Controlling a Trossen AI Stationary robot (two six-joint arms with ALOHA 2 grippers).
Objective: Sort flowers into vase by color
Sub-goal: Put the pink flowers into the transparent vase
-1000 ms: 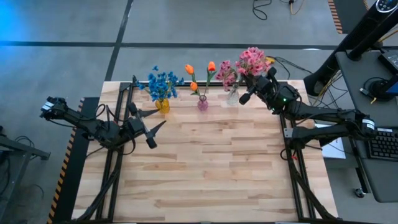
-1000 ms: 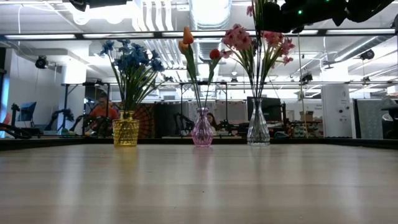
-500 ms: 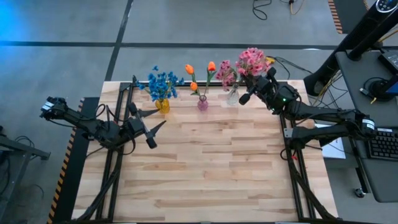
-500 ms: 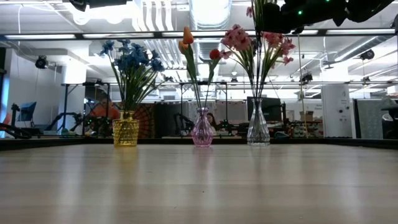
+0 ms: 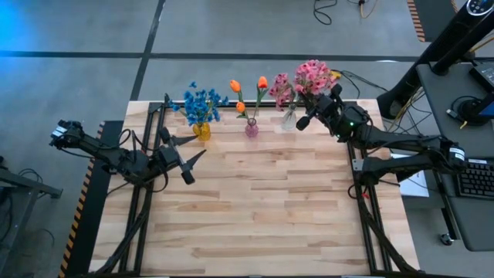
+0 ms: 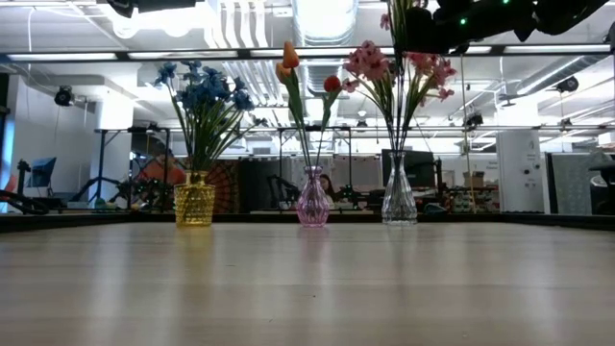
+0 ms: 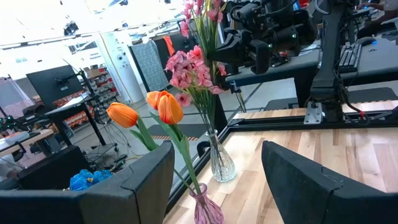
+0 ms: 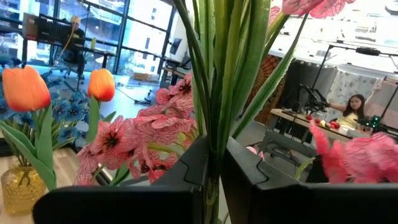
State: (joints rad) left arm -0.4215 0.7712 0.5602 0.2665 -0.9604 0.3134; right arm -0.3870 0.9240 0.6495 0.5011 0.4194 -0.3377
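Three vases stand in a row by the table's far edge. A yellow vase [image 5: 201, 131] holds the blue flowers [image 5: 202, 103]. A pink vase [image 5: 252, 128] holds the orange tulips [image 5: 248, 86]. A clear vase [image 5: 289, 120] holds pink sprays [image 5: 281, 91]. My right gripper [image 5: 306, 120] is beside the clear vase and above it, shut on the green stems of a further pink spray [image 5: 313, 75]. My left gripper [image 5: 190, 160] waits open near the table's left side, touching nothing. In the left wrist view its fingers frame the pink vase [image 7: 206, 208] and the clear vase [image 7: 221, 165]. My right gripper pinches a bundle of green stems [image 8: 216, 140] of the pink spray between its two fingers [image 8: 186, 177], which lie across the stems and come from the table's right side. The spray stands upright, blossoms above the fingers. Its stems [image 6: 397, 106] run down into the clear vase [image 6: 399, 200].
Black rails run along the table's left, right and far edges [image 5: 231, 108]. The wooden top [image 5: 262, 208] nearer than the vases carries nothing. People and desks show in the room beyond the table.
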